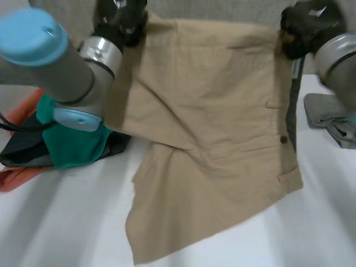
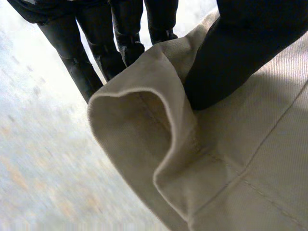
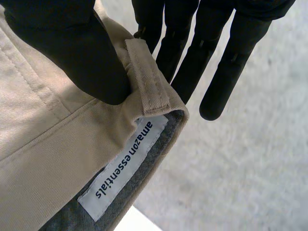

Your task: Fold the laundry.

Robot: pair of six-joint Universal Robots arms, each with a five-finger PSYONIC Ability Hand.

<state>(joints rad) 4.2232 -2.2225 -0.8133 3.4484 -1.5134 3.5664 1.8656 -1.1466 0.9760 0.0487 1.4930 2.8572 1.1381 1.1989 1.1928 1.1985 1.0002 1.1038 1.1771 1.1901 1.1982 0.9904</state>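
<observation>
We see a white table (image 1: 55, 222) with, beyond its far edge, what seems to be a pale wall (image 1: 222, 8). The tan shorts (image 1: 211, 139) spread across the middle, their near part lying on the tabletop. The left hand (image 1: 119, 19) has their far left corner and the right hand (image 1: 303, 28) their far right corner. A teal cloth (image 1: 72, 144) lies on a dark garment (image 1: 22, 150) and an orange one (image 1: 16, 178) at the left. A grey cloth (image 1: 328, 117) lies at the right. The left wrist view adds the thumb pinching a stitched hem (image 2: 144, 125) against nearly straight fingers (image 2: 120, 43). The right wrist view shows the thumb clamping the waistband beside a belt loop (image 3: 147, 77), its fingers (image 3: 226, 62) behind, and a white label (image 3: 125, 163) reading "amazon essentials".
</observation>
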